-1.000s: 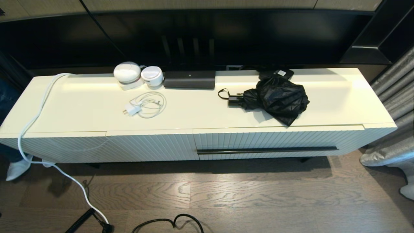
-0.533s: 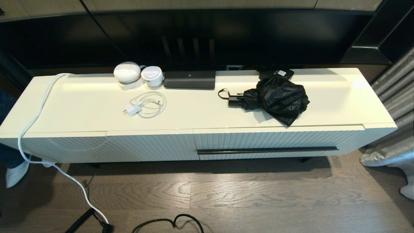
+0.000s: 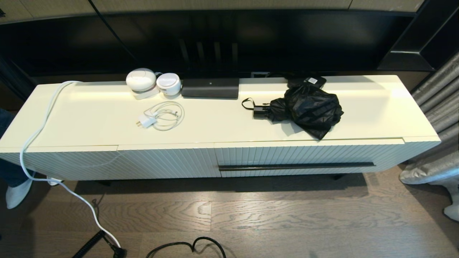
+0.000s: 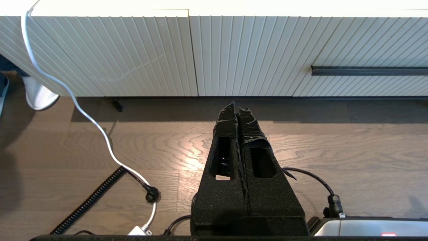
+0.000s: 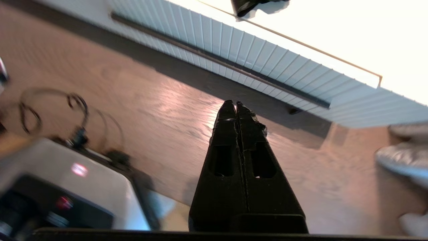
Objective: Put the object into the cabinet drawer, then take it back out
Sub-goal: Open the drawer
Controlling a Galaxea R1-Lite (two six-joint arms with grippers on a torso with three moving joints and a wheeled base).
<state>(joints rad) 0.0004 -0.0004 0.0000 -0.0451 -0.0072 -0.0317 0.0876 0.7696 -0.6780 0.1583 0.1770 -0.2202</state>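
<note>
The black folding umbrella [image 3: 304, 109] lies on the cabinet top at the right, its short handle and wrist loop pointing left; a corner of its fabric [image 5: 247, 5] shows in the right wrist view. Below it the cream ribbed drawer [image 3: 308, 154] is closed, with its long black bar handle [image 3: 296, 166]. Neither arm appears in the head view. My left gripper [image 4: 236, 106] is shut and empty, low over the wood floor in front of the cabinet's left part. My right gripper [image 5: 235, 103] is shut and empty too, above the floor short of the drawer handle [image 5: 217, 62].
On the cabinet top sit two white round devices [image 3: 152, 83], a coiled white charger cable [image 3: 161, 116], a long black box [image 3: 210, 88] and a small flat black box [image 3: 310, 81]. A white cable [image 3: 39, 129] hangs over the left end. Black cords [image 3: 186, 247] lie on the floor. A grey curtain [image 3: 437, 118] hangs at right.
The umbrella, drawer and cabinet items stay as they were. A person's white-shod foot at the far left floor stays about where it was.
</note>
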